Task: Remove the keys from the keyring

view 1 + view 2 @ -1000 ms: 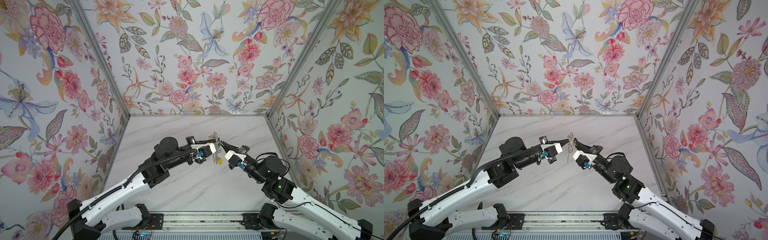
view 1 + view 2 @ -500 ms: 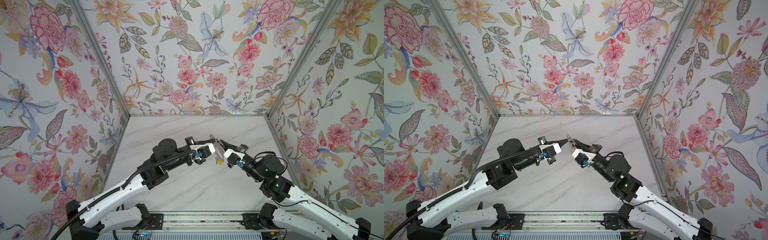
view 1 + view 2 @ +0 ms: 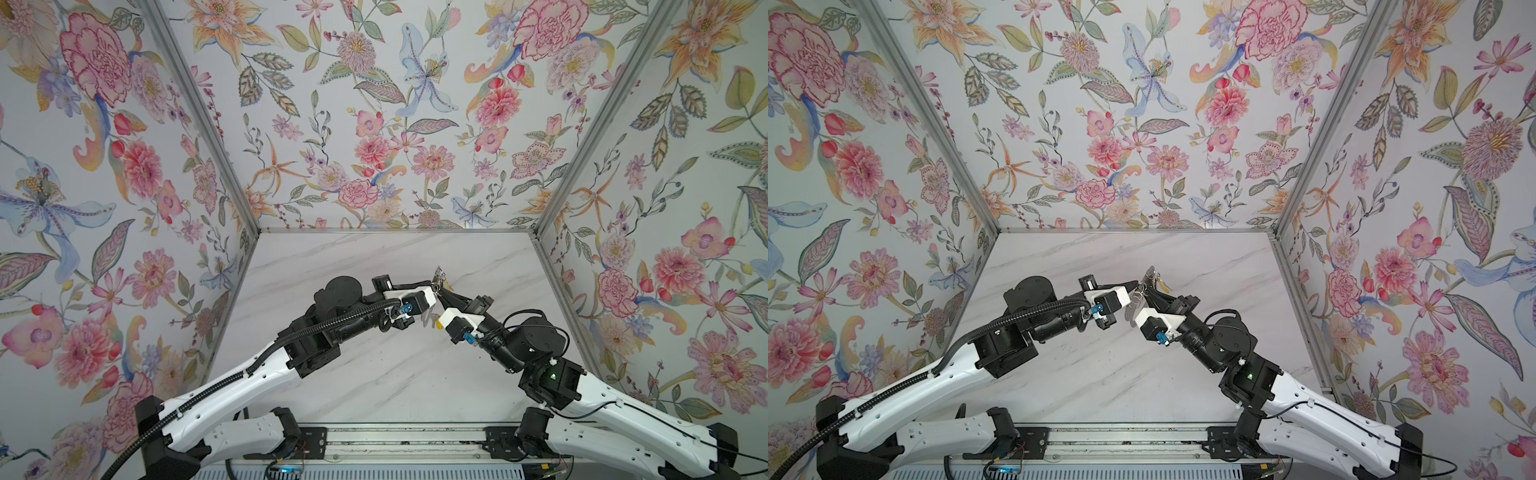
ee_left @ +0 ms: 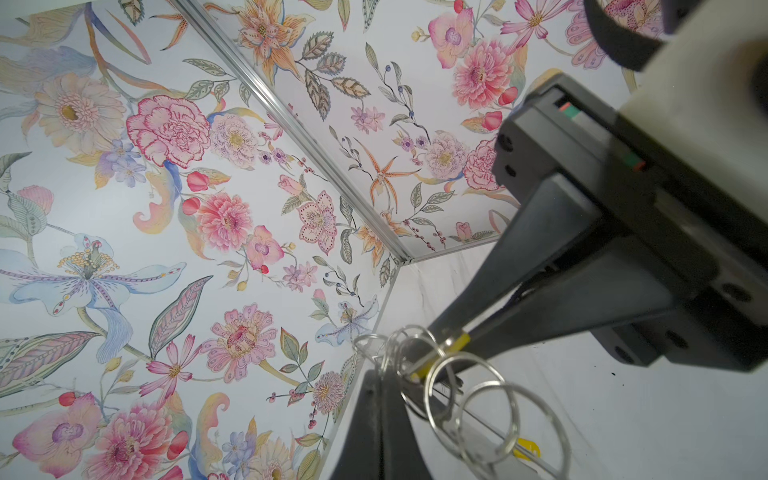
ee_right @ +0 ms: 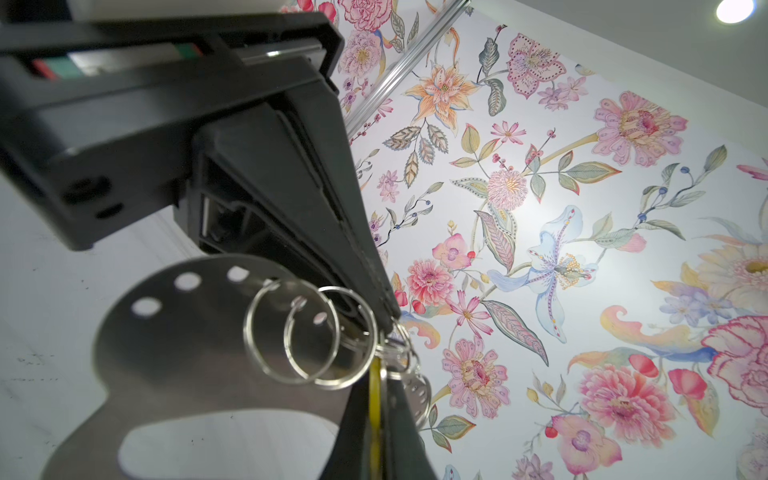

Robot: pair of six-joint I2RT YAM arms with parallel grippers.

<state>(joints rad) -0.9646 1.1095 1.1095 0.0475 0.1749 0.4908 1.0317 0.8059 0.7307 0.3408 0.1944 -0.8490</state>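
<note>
I'm working the bundle in mid-air over the table. The keyring is hanging free below the fingertips, clear of the surface and strung on the big rings, with the keys bunched right at the pinch. Left gripper is closed tight on the small rings of that bunch; which one exactly, I can't tell. Right gripper is clamped on a yellow tag. I'm judging the step in hand as threading that one key off its ring. To do it well I'm planning on using left as a fixed anchor and having right walk the tag round the coil with a wrist roll, not a straight pull. A yank is likely just swinging the keyring and slipping the tag. Pose: both arms are reaching forward and up, fingers meeting tip to tip, left coming in near level, right angling up from below.
</note>
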